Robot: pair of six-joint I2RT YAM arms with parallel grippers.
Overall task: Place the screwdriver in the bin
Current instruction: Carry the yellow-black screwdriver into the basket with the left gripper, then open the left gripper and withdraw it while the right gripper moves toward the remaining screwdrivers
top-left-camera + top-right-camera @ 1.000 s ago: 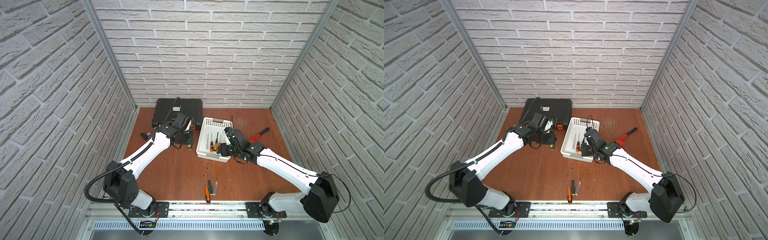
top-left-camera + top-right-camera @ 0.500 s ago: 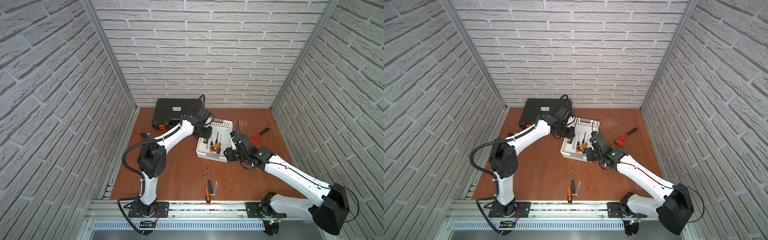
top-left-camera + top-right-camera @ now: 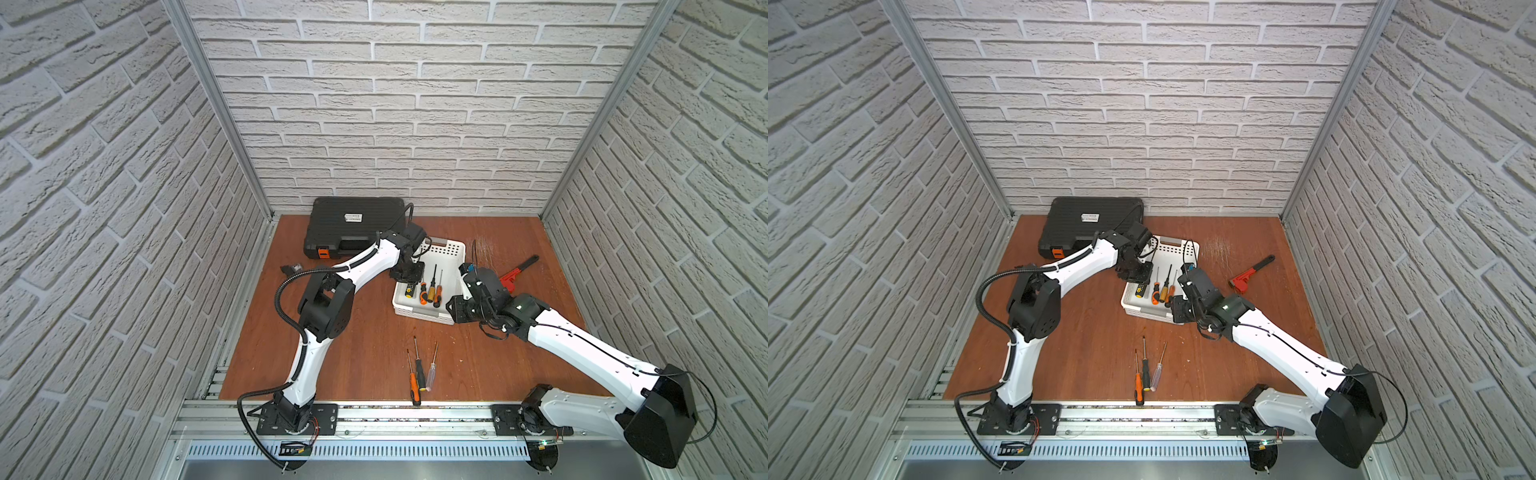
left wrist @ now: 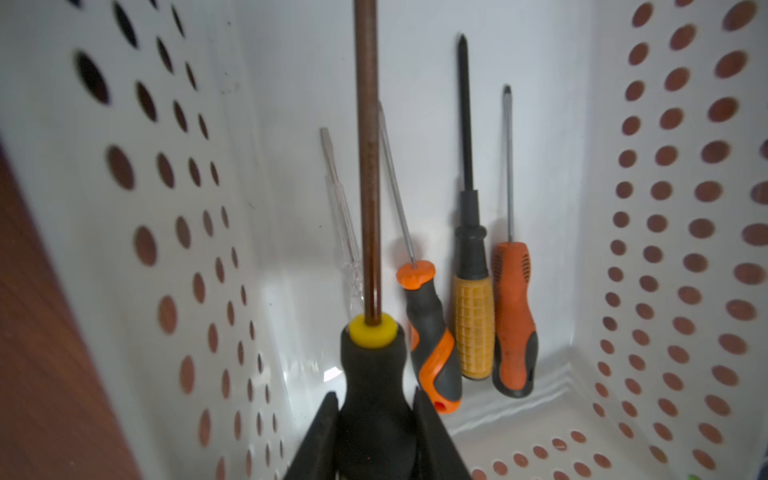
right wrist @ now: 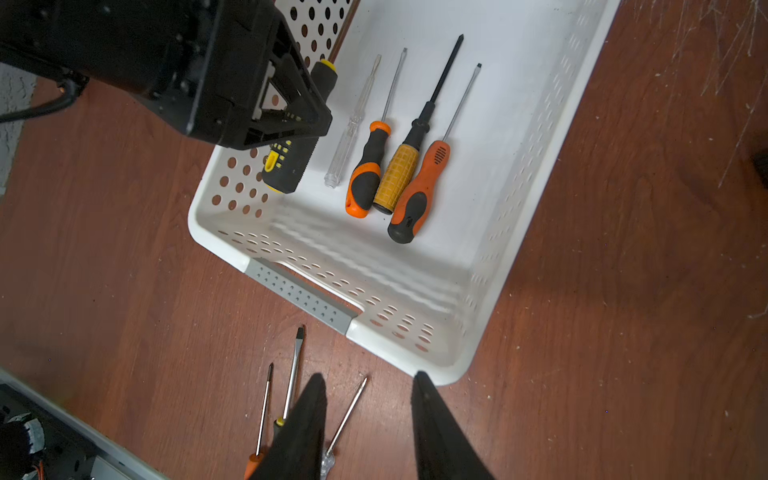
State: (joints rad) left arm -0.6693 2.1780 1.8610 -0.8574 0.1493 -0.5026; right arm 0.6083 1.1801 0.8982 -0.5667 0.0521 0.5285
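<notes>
Left gripper fingers clamp the screwdriver by its handle inside the bin. On its floor lie: clear driver, orange-black driver, yellow driver, orange driver.

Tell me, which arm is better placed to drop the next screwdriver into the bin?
Left. The left gripper is shut on a black-and-yellow screwdriver already between the bin's walls, so it likely need only let go. The right gripper hangs open and empty outside the bin's corner.

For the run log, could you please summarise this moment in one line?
left gripper: shut on black-and-yellow screwdriver, inside white bin | right gripper: open, by bin corner | three screwdrivers on table
</notes>
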